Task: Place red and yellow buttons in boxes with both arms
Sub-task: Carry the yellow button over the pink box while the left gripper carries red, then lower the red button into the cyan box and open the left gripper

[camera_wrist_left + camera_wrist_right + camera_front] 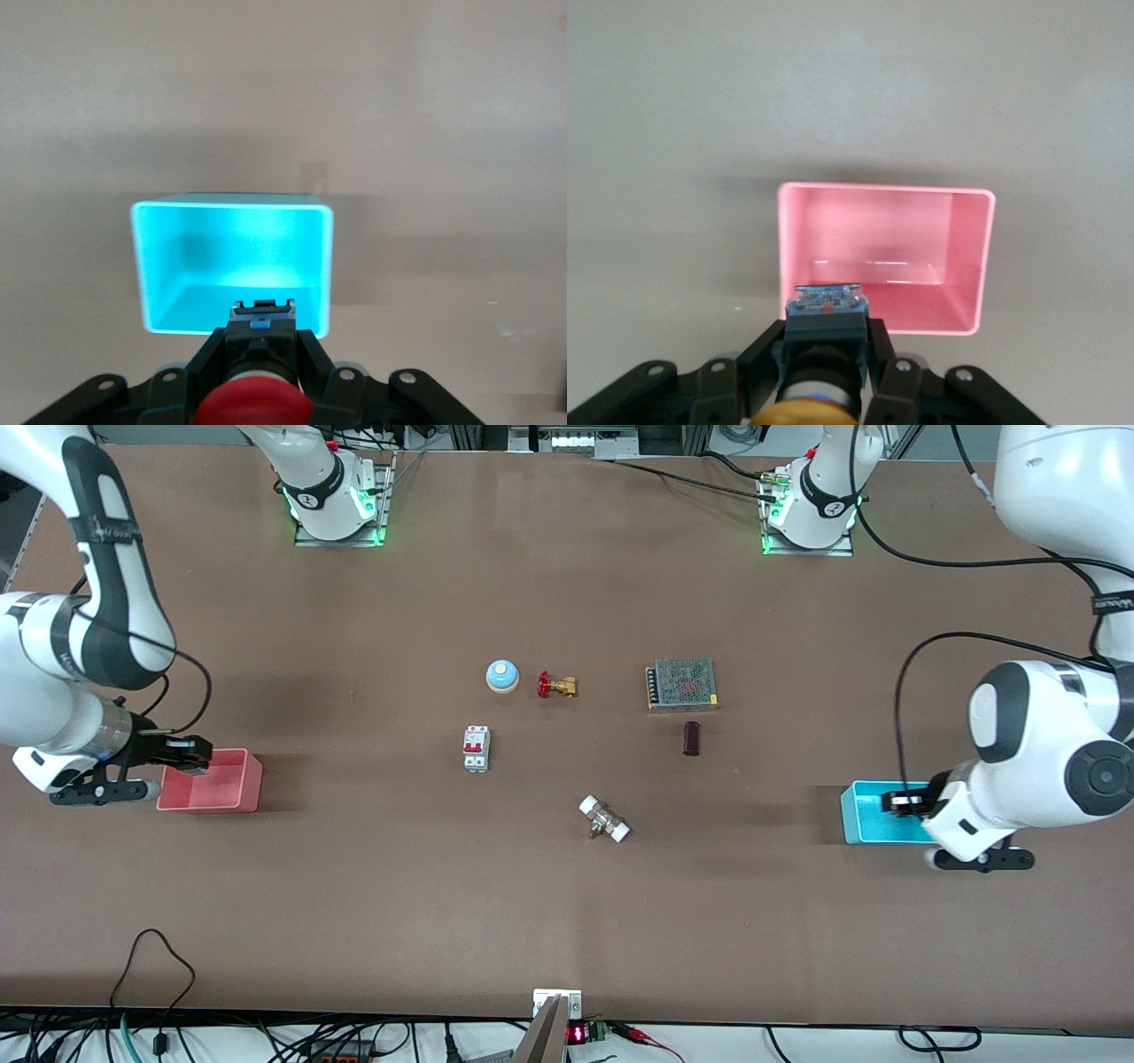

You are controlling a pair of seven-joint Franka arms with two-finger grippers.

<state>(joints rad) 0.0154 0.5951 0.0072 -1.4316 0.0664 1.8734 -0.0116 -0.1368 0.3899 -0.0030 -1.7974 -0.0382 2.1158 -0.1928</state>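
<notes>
My left gripper (902, 802) is shut on the red button (252, 403), gripping its black body, and holds it over the edge of the cyan-blue box (864, 815) at the left arm's end of the table. In the left wrist view the box (230, 248) looks empty. My right gripper (188, 755) is shut on the yellow button (804, 414) and holds it over the edge of the pink-red box (221, 793) at the right arm's end. In the right wrist view that box (877, 230) also looks empty.
Mid-table lie a blue dome with a cream base (501, 676), a brass valve with a red handle (557, 685), a grey mesh-topped block (681, 684), a small dark block (691, 739), a white and red breaker (477, 748) and a white-ended fitting (604, 819).
</notes>
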